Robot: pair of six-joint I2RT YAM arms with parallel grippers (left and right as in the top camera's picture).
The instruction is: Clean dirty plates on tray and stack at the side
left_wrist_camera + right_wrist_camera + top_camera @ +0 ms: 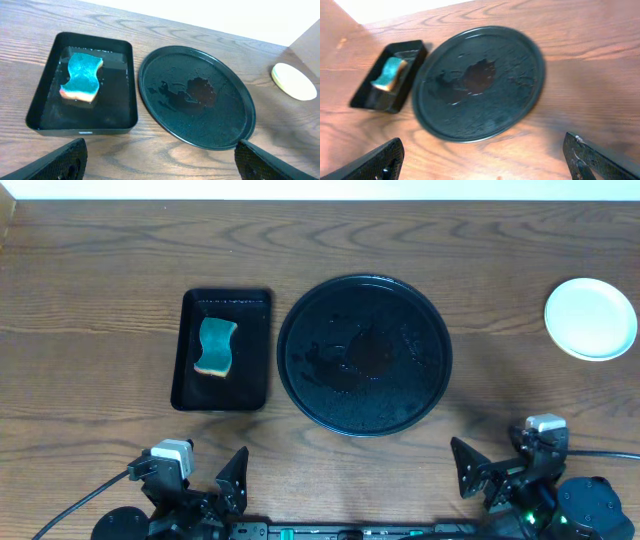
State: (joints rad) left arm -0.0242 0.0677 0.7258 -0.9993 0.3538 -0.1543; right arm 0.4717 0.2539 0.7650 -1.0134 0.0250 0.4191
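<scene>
The round black tray (420, 380) lies mid-table with nothing on it, only wet streaks and a dark puddle at its centre; it also fills the left wrist view (230, 115) and the right wrist view (520, 95). The plates (590, 318) sit in a pale stack on the wood at the far right, and the stack (294, 81) shows a pale yellow edge. My left gripper (200, 475) (160, 167) hangs open at the near edge, left of the tray. My right gripper (500, 465) (485, 165) is open at the near right. Both hold nothing.
A rectangular black tray (185, 360) left of the round one holds a teal-topped sponge (214, 347), also visible as the sponge (81, 77) in the left wrist view. Bare wood table runs between the grippers and the trays.
</scene>
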